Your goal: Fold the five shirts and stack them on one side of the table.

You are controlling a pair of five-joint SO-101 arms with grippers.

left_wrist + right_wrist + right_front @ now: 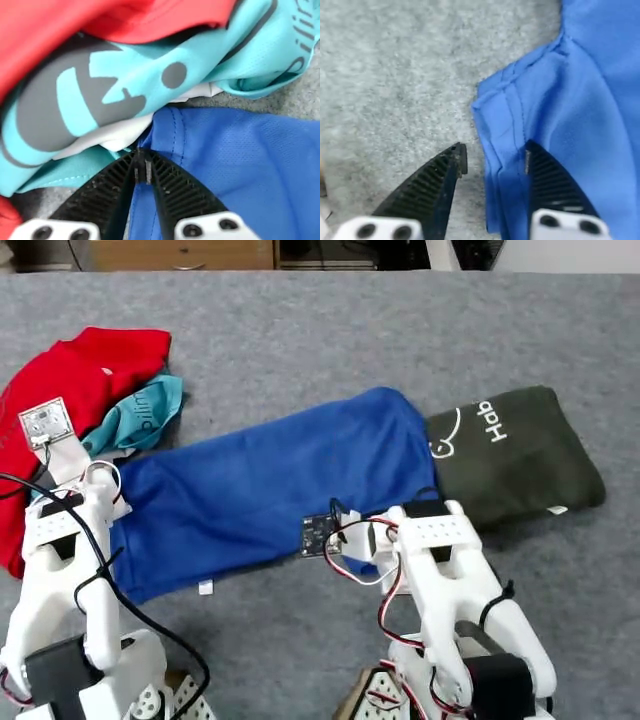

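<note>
A blue shirt (270, 480) lies spread across the middle of the grey table. My left gripper (102, 480) is at its left end, and in the left wrist view this gripper (142, 169) is shut on a corner of the blue shirt (240, 165). At the shirt's near right edge sits my right gripper (368, 542). The right wrist view shows it (495, 155) open, straddling the folded hem of the blue shirt (590, 90). A red shirt (80, 380) and a teal shirt (140, 415) lie crumpled at the left. A dark shirt (510, 455) lies folded at the right.
Bare grey felt (300, 330) runs along the far side up to the table's back edge. The teal shirt (125, 85) and a white one lie close by the left gripper's tips. Both arm bases stand at the near edge.
</note>
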